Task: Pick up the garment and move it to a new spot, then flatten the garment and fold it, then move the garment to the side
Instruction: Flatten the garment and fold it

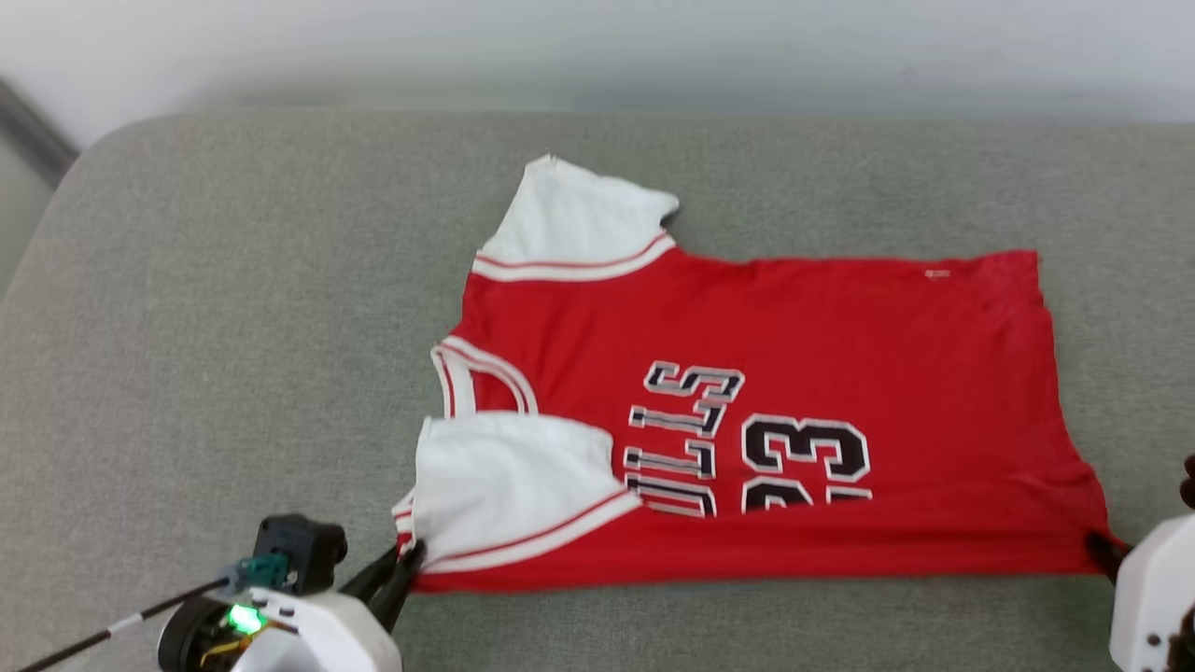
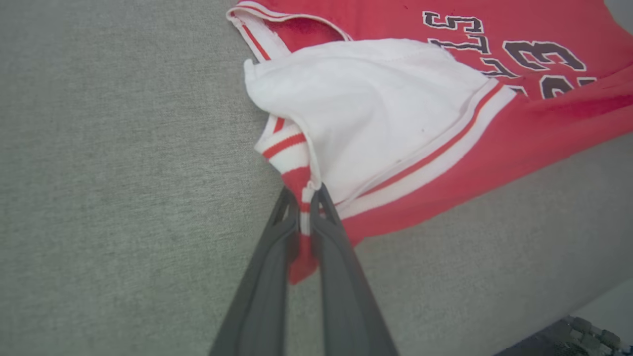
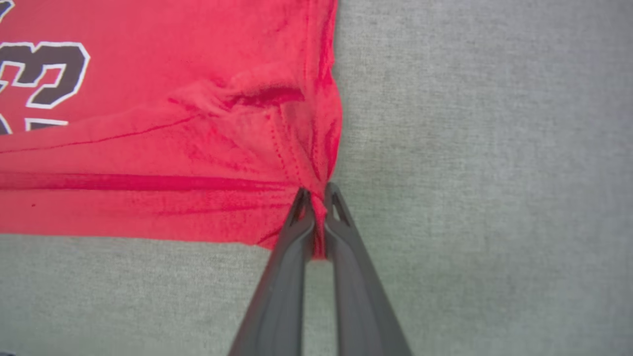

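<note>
A red jersey garment [image 1: 794,317] lies sideways on a grey fabric surface [image 1: 233,299]. Its near edge is folded over, hiding part of the chest lettering. The left gripper [image 2: 306,198] has its fingers clamped on striped sleeve trim. The right gripper [image 3: 319,195], largely cut off in the head view, pinches the hem corner. Bare fabric spreads wide to the left.

Head cam: high, near side, facing fwd+down over whole shirt [image 1: 840,327]. L wrist cam: close at near-left sleeve [image 2: 376,109], facing far-right. R wrist cam: close at near-right hem [image 3: 316,168], facing far. All share the number print [image 1: 805,450].
</note>
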You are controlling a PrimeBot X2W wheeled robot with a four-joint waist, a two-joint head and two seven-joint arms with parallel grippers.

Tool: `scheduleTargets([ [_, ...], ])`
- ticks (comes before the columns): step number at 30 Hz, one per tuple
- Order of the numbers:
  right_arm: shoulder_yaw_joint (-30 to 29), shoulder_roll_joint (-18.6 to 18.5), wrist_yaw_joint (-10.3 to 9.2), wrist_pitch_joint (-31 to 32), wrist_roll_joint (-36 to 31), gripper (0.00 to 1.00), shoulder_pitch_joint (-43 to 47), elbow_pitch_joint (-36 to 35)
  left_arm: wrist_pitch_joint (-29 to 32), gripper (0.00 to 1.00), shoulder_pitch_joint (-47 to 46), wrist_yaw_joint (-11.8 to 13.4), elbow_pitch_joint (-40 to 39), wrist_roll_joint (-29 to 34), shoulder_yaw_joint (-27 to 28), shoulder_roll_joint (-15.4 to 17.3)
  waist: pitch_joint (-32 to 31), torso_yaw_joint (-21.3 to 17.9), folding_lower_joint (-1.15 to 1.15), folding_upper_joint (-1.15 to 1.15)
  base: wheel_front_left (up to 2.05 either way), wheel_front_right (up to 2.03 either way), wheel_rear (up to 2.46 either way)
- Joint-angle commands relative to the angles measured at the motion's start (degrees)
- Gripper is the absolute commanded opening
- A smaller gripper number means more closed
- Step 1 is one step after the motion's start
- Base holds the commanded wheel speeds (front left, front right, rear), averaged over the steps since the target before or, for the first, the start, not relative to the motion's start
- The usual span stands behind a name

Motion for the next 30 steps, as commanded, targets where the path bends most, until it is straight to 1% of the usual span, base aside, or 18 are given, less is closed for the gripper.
scheduleTargets([
  [1, -0.56, -0.91, -0.09, 0.69, 0.47, 0.0, 1.71, -1.14, 0.35, 0.0, 1.35, 0.62, -0.42, -0.02, -0.02, 0.92, -1.1, -0.88, 0.0, 0.0, 0.0, 0.0, 0.0],
  [4, -1.34, -1.57, -0.09, 2.15, 0.95, 0.0, 4.92, -3.92, 1.29, 0.0, 3.62, 1.01, -1.92, -0.08, -0.84, 2.17, -1.64, -1.41, 0.0, 0.0, 0.0, 0.0, 0.0],
  [9, -1.88, -2.3, -0.09, 4.71, 1.17, 0.0, 9.35, -6.39, 1.62, 0.0, 6.0, 1.48, -2.8, -0.18, -1.8, 2.64, -1.42, -2.1, 0.0, 0.0, 0.0, 0.0, 0.0],
  [12, -1.95, -1.82, -0.09, 4.38, 0.8, 0.0, 9.99, -5.83, 1.4, 0.0, 5.9, 0.59, -1.56, -0.7, -2.4, 1.65, -0.92, -2.28, 0.0, 0.0, 0.0, 0.0, 0.0],
  [16, -1.09, -0.64, -0.09, 3.2, 0.67, 0.0, 8.56, -3.03, 0.74, 0.0, 4.59, -1.34, 2.21, -0.67, -3.5, 0.3, -0.35, -2.52, 0.0, 0.0, 0.0, 0.0, 0.0],
  [17, -0.82, -0.52, -0.09, 2.61, 0.36, 0.32, 8.02, -2.15, 0.36, 0.0, 4.23, -1.71, 3.24, -0.6, -3.67, -0.29, -0.28, -2.52, 0.0, 0.0, 0.0, 0.0, 0.0],
  [18, -0.51, -0.44, -0.08, 1.9, 0.07, 1.0, 7.57, -1.33, -0.19, 0.36, 3.89, -2.1, 4.15, -0.58, -3.75, -0.81, -0.23, -2.5, 0.0, 0.0, 0.0, 0.0, 0.0],
  [19, -0.33, -0.06, -0.08, 1.35, 0.31, 1.0, 7.28, -0.42, -0.75, 0.95, 3.6, -2.47, 4.98, -0.52, -3.74, -1.19, -0.23, -2.47, 0.0, 0.0, 0.0, 0.0, 0.0],
  [20, 0.07, 0.38, -0.07, 1.12, 0.86, 1.0, 7.16, 0.34, -1.18, 1.0, 3.39, -2.67, 5.77, -0.6, -3.75, -1.53, -0.28, -2.41, 0.0, 0.0, 0.0, 0.0, 0.0],
  [21, 0.07, 0.38, -0.07, 1.12, 0.86, 1.0, 7.16, 0.34, -1.18, 1.0, 3.39, -2.67, 5.77, -0.6, -3.75, -1.53, -0.28, -2.41, 0.0, 0.0, 0.0, 0.0, 0.0],
  [24, 0.56, 0.6, -0.05, 0.03, 2.23, 1.0, 6.27, 1.55, -3.04, 1.0, 2.79, -3.75, 7.24, -0.48, -3.67, -2.44, -0.97, -2.33, 0.0, 0.0, 0.0, 0.0, 0.0],
  [28, 0.27, -0.23, -0.05, -2.66, 2.9, 1.0, 5.13, 1.55, -6.8, 1.0, 1.98, -4.55, 7.26, 0.6, -2.87, -2.69, -2.45, -2.39, 0.0, 0.0, 0.0, 0.0, 0.0],
  [30, 0.2, -0.56, -0.05, -4.93, 2.99, 1.0, 4.35, 0.68, -9.72, 1.0, 1.7, -4.25, 6.68, 0.71, -1.6, -3.0, -3.16, -2.42, 0.0, 0.0, 0.0, 0.0, 0.0],
])
